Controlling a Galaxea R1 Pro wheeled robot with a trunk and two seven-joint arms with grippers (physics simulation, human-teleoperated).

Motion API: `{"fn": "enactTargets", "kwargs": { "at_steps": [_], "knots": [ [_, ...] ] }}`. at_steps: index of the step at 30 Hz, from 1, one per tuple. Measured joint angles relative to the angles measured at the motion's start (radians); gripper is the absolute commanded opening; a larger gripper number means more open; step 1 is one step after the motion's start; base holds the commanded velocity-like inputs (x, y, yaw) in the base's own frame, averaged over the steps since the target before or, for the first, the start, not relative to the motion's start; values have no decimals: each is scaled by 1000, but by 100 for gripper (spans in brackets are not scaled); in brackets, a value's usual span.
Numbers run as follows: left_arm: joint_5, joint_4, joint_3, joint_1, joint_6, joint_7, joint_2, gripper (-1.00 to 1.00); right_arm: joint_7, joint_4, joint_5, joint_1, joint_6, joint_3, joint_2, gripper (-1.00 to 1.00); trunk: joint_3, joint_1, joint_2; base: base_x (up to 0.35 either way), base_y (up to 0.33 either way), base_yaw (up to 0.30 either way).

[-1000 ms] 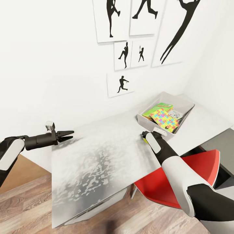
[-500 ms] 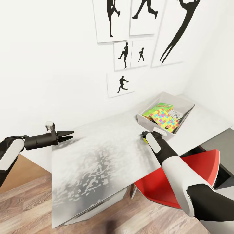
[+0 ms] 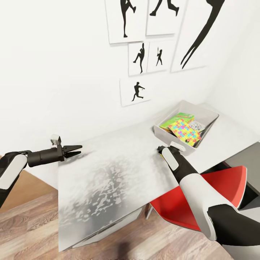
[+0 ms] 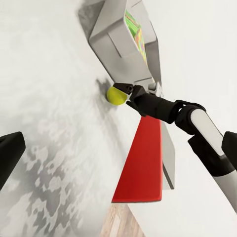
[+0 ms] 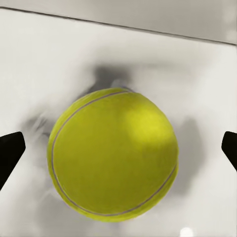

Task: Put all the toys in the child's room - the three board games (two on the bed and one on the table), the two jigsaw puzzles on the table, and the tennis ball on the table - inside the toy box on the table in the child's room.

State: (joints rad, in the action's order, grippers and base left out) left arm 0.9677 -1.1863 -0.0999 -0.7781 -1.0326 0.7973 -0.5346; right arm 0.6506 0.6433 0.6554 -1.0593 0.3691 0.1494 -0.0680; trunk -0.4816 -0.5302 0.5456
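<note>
Nearest: red chair (image 3: pixel 216 195) tucked at the table's (image 3: pixel 108 173) front edge, under the right forearm. Right gripper (image 3: pixel 159 149) low over the table top, just short of the toy box's (image 3: pixel 162 131) near wall. In the right wrist view the tennis ball (image 5: pixel 112 154) sits on the table between the fingertips (image 5: pixel 10 153), which stand wide apart with a gap to the ball on each side: jaws open, not gripping. Left gripper (image 3: pixel 74 150) over the table's left rear part, well apart from the ball, fingers wide apart, holding nothing. Toy box holds a jigsaw puzzle (image 3: pixel 184 130) on top of a board game (image 3: pixel 175 120). Farthest: silhouette pictures (image 3: pixel 139 57) on white wall.
</note>
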Motion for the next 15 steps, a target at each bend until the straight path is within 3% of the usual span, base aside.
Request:
{"fn": "enactTargets", "kwargs": {
  "at_steps": [15],
  "knots": [
    [1, 0, 0, 0, -1, 0, 0, 100, -20, 2, -1, 0, 0, 2, 0, 100, -5, 0, 0, 0, 0, 9]
  ]
}}
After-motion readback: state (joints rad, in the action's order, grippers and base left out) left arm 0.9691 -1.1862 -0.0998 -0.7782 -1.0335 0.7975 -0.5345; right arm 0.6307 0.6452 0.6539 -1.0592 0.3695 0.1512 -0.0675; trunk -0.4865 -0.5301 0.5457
